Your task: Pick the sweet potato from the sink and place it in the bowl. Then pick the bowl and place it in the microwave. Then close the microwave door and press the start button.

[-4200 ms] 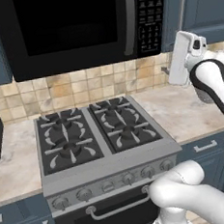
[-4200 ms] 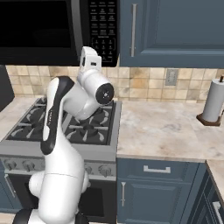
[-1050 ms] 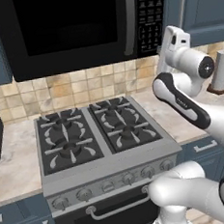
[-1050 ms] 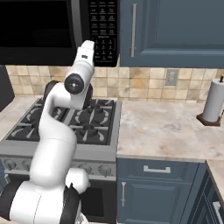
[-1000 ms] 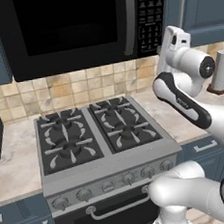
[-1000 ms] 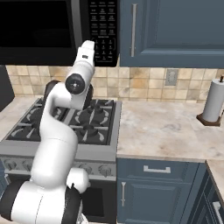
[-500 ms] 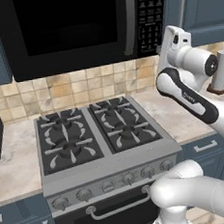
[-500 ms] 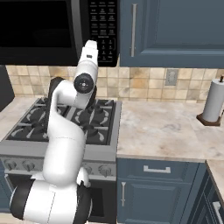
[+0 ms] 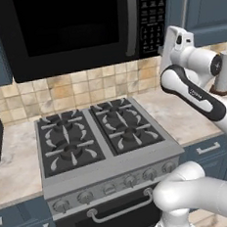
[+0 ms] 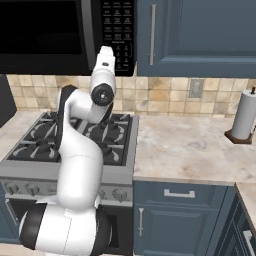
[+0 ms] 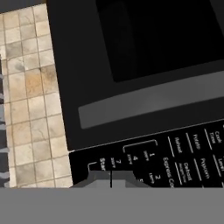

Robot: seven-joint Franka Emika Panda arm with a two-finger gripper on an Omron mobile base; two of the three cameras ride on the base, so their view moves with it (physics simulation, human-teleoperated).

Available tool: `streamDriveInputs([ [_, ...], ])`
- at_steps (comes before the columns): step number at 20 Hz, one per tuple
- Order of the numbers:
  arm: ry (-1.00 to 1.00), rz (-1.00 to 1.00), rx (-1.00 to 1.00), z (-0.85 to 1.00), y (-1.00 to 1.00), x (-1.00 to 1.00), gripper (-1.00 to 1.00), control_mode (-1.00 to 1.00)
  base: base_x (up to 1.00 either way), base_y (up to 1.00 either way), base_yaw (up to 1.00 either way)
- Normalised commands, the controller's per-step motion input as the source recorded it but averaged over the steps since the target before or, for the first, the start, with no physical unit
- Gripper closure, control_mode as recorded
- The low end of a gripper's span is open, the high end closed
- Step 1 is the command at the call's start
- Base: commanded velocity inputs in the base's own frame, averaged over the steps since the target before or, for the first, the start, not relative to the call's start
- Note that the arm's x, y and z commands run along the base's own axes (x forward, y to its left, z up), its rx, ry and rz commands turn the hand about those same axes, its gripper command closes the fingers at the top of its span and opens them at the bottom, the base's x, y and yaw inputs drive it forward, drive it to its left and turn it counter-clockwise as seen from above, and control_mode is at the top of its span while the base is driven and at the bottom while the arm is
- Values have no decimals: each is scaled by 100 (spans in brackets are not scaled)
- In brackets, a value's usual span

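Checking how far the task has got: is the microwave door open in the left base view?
No, the microwave door sits flush with the keypad panel, its grey handle upright beside it.

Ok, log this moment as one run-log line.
stage: press start | microwave door: closed | gripper: shut, fingers at keypad by start button | stove: burners bare
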Motion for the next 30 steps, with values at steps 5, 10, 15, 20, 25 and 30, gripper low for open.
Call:
streamDriveInputs([
  [5, 0, 2, 0, -3, 0, 17, 100, -100, 0, 0, 0],
  [10, 0, 1, 0, -6, 1, 7, 100, -100, 0, 0, 0],
  [15, 0, 0, 0, -8, 5, 14, 100, -100, 0, 0, 0],
  [20, 0, 0, 0, 0, 1, 20, 100, -100, 0, 0, 0],
  [25, 0, 0, 0, 0, 0, 28, 100, -100, 0, 0, 0],
  [30, 0, 0, 0, -8, 0, 30, 100, -100, 0, 0, 0],
])
